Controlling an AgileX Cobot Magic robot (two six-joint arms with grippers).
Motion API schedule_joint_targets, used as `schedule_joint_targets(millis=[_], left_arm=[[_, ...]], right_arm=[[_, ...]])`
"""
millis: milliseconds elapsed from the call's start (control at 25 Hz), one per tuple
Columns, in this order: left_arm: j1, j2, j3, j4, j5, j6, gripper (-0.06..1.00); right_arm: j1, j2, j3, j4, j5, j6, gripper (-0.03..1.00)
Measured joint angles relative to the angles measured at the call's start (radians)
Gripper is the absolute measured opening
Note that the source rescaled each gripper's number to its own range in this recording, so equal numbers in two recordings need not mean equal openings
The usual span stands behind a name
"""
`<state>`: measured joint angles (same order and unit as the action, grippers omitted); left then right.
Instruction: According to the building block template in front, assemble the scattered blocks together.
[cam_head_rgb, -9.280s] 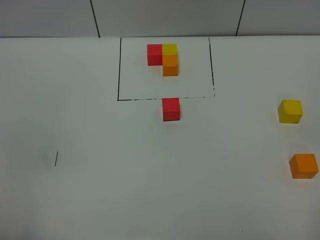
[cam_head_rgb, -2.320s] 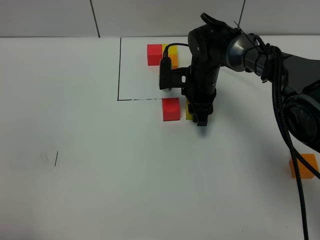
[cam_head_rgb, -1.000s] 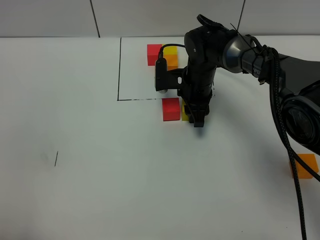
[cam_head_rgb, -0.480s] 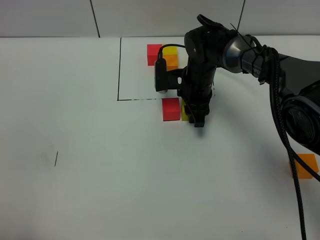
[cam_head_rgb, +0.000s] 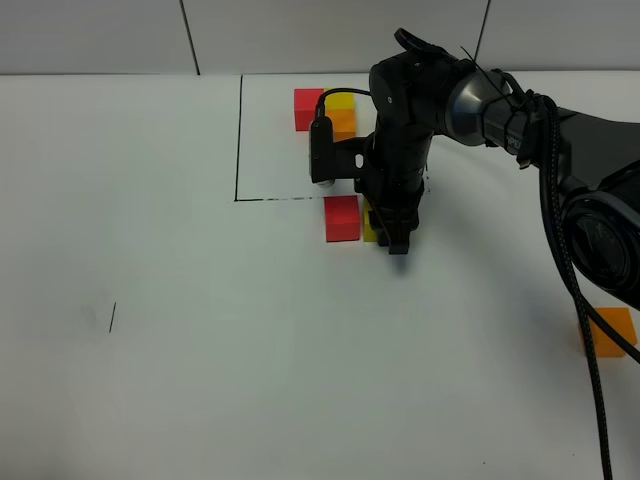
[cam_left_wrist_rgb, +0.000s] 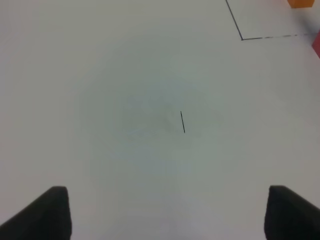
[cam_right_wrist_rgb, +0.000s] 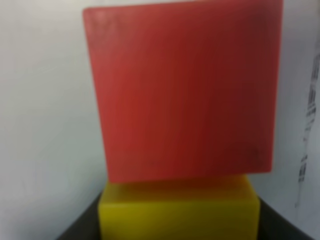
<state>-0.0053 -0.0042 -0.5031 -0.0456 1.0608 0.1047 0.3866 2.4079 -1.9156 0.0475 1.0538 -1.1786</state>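
The building block template (cam_head_rgb: 330, 110) is an L of red, yellow and orange cubes inside the black outlined rectangle at the back. Just in front of that outline sits the loose red cube (cam_head_rgb: 342, 218). My right gripper (cam_head_rgb: 395, 235) points down, shut on the yellow cube (cam_head_rgb: 369, 226), which is close to the red cube's right side. In the right wrist view the yellow cube (cam_right_wrist_rgb: 177, 210) sits between dark fingers (cam_right_wrist_rgb: 80, 230), close to the red cube (cam_right_wrist_rgb: 182, 90). The orange cube (cam_head_rgb: 612, 330) lies at the far right, partly behind a cable. My left gripper (cam_left_wrist_rgb: 167, 215) hangs open over bare table.
The black outline (cam_head_rgb: 238, 140) frames the template area. A short black mark (cam_head_rgb: 112, 317) lies on the white table at the left, also under my left gripper as the mark (cam_left_wrist_rgb: 182, 121). My right arm (cam_head_rgb: 520, 110) stretches in from the right.
The yellow cube came from the far right to beside the red cube, carried by my right gripper. Over the last second nothing has visibly moved.
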Motion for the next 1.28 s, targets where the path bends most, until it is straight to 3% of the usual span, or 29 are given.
schedule_joint_targets(millis=[1280], left_arm=[[0.000, 0.000, 0.000, 0.000, 0.000, 0.001, 0.74]], right_arm=[[0.009, 0.005, -0.006, 0.019, -0.015, -0.017, 0.01]])
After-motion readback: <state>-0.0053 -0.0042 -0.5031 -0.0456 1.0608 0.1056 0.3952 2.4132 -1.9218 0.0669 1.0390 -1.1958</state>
